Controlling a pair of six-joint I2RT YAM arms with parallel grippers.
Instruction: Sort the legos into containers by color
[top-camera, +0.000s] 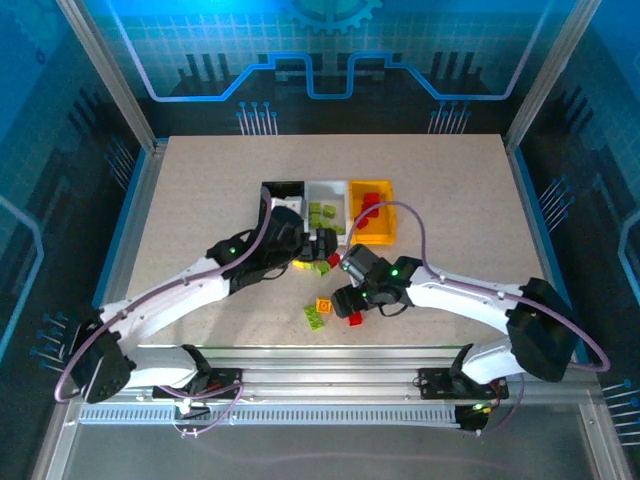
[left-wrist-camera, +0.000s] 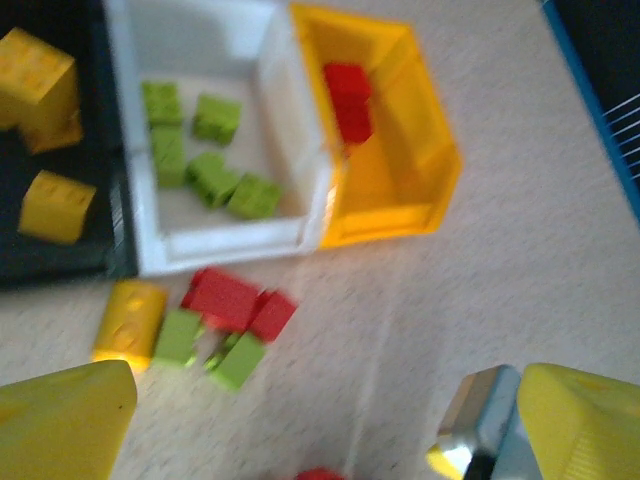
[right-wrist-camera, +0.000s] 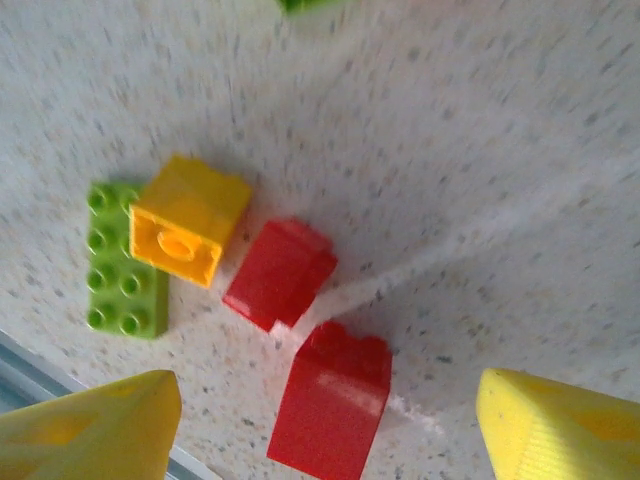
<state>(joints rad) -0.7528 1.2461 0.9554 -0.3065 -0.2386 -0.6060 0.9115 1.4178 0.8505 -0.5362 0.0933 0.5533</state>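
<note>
Legos (top-camera: 315, 318) in red, yellow-orange and lime green are found partly sorted and partly loose on the table (top-camera: 200, 200), across which the left arm (top-camera: 170, 300) and the right arm (top-camera: 470, 295) are stretched toward the white bin (top-camera: 327, 184). The black bin (top-camera: 282, 188) is set against one side of the white bin and the yellow-orange bin (top-camera: 372, 186) against the other, all three in a row. The left hand (left-wrist-camera: 320, 430) is held over the table just on the near side of the white bin, its fingers spread wide with nothing between them. The right hand (right-wrist-camera: 330, 430) is placed further from the white bin on that same near side, also spread wide. A red brick (right-wrist-camera: 330, 405) lies on the table between its fingers and is touched by neither. Green bricks (left-wrist-camera: 215, 160) are seen inside the white bin, yellow bricks (left-wrist-camera: 45, 205) in the black bin, and red bricks (left-wrist-camera: 348, 95) in the yellow-orange bin. Just outside the white bin's near wall a yellow brick (left-wrist-camera: 128, 320), loose red bricks (left-wrist-camera: 225, 298) and loose green bricks (left-wrist-camera: 180, 335) are clustered. Beside the red brick a second red brick (right-wrist-camera: 280, 275) is seen, then a yellow-orange brick (right-wrist-camera: 190, 220) against a flat green plate (right-wrist-camera: 125, 260).
</note>
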